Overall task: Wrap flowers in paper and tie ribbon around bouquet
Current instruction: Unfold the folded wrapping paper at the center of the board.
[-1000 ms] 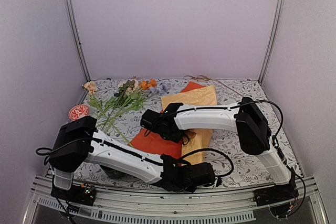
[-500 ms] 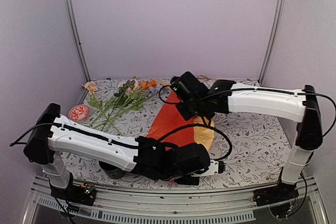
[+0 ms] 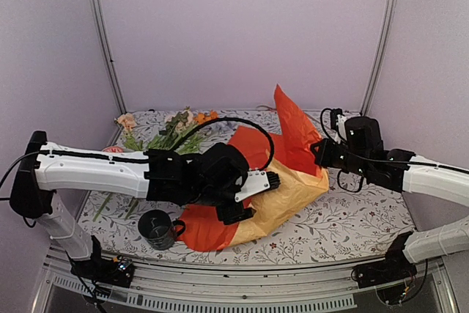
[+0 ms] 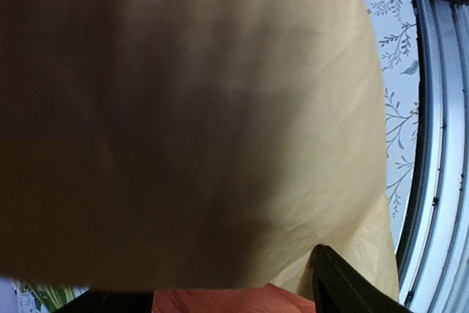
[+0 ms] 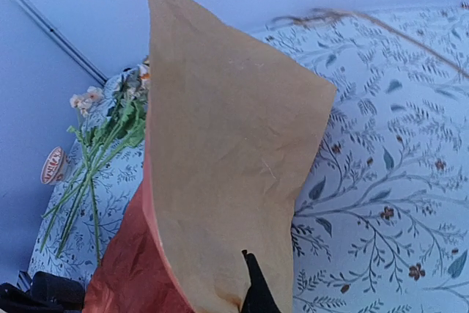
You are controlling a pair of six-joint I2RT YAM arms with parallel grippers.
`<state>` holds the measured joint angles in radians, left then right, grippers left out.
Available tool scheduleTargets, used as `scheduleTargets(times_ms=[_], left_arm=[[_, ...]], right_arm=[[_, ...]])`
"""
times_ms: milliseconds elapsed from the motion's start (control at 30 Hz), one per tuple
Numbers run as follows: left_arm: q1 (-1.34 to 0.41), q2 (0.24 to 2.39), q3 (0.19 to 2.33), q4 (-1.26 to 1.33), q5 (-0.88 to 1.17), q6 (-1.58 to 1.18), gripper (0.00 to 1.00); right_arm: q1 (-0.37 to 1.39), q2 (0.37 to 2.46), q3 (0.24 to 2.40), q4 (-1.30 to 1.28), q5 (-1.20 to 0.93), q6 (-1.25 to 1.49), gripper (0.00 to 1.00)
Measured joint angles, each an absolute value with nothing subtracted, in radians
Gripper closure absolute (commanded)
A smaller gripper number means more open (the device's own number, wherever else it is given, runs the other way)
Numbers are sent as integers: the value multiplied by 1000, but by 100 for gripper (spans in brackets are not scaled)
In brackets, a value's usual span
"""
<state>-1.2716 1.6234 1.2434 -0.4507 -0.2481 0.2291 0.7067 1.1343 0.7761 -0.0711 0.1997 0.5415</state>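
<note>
The paper (image 3: 293,190), mustard-yellow on one side and orange-red on the other, is heaped in the middle of the table, with one corner standing up in a peak. My right gripper (image 3: 320,155) is shut on its right edge; in the right wrist view one black fingertip (image 5: 253,284) presses against the mustard side (image 5: 220,152). My left gripper (image 3: 236,210) hovers over the paper's near left part. Its jaws stand wide apart, and the paper (image 4: 220,108) fills almost all of the left wrist view. The flowers (image 3: 178,131) lie loose at the back left. The ribbon (image 5: 344,15) trails along the back.
A dark mug (image 3: 156,229) stands near the front edge, under the left arm. A small red-and-white dish (image 5: 53,166) sits at the far left beside the flower stems (image 5: 88,181). Metal frame posts (image 3: 102,34) and walls close in the table.
The right gripper pulled back to the right with the paper's edge, lifting it into a peak. The left arm swung from the front edge to the middle and its jaws opened.
</note>
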Motion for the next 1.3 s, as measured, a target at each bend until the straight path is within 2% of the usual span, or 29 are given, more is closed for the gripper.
scheduleTargets(times_ms=[100,133,200,233,367,400,433,467,633,767,867,1033,1133,1300], left_arm=[[-1239,1637,1232,-450,-250,209,22],[-1233,1637,1221,-451,-247,207,22],[-1230,1637,1205,-451,-231,204,21],[-1230,1637,1197,-451,-216,203,20],[-1230,1632,1179,-446,-183,200,20],[-1230,1630,1175,-446,-184,200,20],[-1227,1629,1173,-447,-190,199,21],[-1225,1629,1173,-447,-194,196,22],[-1157,1678,1221,-514,-231,149,23],[-1084,1803,1317,-598,-281,101,24],[-1055,1874,1333,-655,-293,68,24],[-1043,1946,1333,-728,-288,42,24],[-1032,1985,1338,-744,-271,31,24],[-975,2019,1385,-748,-262,25,24]], right_arm=[[638,1129,650,-93,178,664,88],[617,1123,618,-100,177,693,79],[580,1096,544,-109,176,758,52],[571,1077,510,-110,179,780,43],[567,1017,458,-155,179,827,31],[567,999,458,-179,190,842,24],[566,980,459,-203,205,857,13],[566,951,462,-241,234,875,8],[559,747,531,-428,431,918,7],[556,702,620,-354,452,760,4],[555,875,750,-305,372,584,4],[524,1363,1025,-294,193,373,9],[466,1553,1077,-320,99,313,10],[356,1744,1090,-359,11,271,11]])
